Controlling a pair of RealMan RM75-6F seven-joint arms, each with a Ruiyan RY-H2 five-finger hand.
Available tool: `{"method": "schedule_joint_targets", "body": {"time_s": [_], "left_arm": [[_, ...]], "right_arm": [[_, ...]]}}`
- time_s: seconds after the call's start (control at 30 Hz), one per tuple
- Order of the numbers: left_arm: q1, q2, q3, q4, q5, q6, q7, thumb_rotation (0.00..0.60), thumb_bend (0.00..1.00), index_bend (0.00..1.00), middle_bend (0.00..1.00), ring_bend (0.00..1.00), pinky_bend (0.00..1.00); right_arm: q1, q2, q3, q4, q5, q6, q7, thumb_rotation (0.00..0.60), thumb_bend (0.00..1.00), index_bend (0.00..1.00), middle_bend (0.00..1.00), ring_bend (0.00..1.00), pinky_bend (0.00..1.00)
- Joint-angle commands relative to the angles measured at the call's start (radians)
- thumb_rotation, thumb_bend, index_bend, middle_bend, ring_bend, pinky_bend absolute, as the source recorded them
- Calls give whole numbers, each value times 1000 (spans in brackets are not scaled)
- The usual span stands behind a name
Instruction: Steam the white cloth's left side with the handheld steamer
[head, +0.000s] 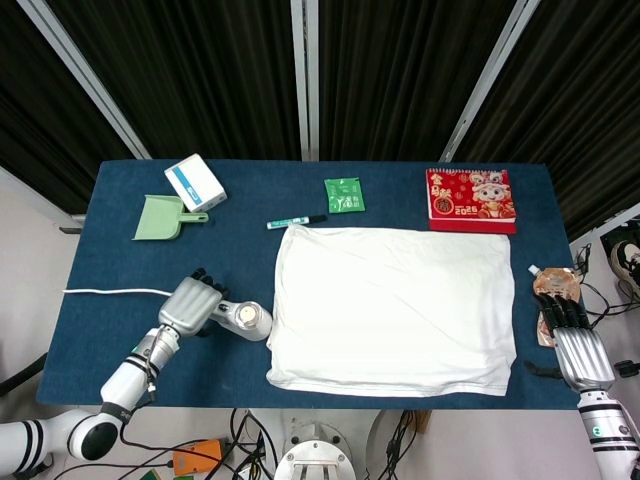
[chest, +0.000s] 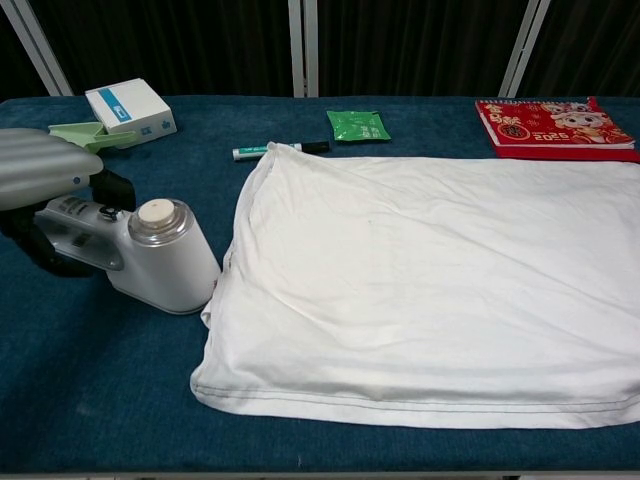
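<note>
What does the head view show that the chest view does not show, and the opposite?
Only the head view shows the right hand at the table's right edge, an orange pouch near it, and the steamer's white cord. The chest view only shows the steamer's round cap from closer. Both show the left hand at the steamer handle, the white cloth, green dustpan, white box, pen, green packet and red calendar.

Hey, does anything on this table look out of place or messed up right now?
Nothing is spilled or damaged. The white cloth lies wrinkled, its top-left corner touching the pen. An orange pouch hangs off the table's right edge, by the right hand.
</note>
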Motion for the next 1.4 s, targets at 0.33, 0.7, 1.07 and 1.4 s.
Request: {"method": "schedule_joint_targets", "body": {"time_s": [0.33, 0.7, 1.07, 1.4], "left_arm": [[-39, -8, 16, 0, -63, -11, 14, 600, 220, 518, 619, 485, 221], [-62, -6, 45, -2, -82, -30, -17, 600, 276, 557, 645, 509, 221], [-80, 4, 51, -4, -85, -50, -93, 600, 307, 765, 872, 716, 453], [-91, 87, 12, -16, -23, -90, -296, 600, 512, 849, 957, 797, 658]], "right_arm": [[4, -9, 0, 13, 16, -18, 10, 600, 187, 0, 121, 0, 77], [5, -9, 6, 14, 24, -20, 14, 600, 186, 0, 121, 0, 75], [11, -13, 5, 21, 34, -39, 15, 600, 186, 2, 121, 0, 75], [49, 1, -9, 1, 19, -103, -10, 600, 186, 34, 121, 0, 75]]}}
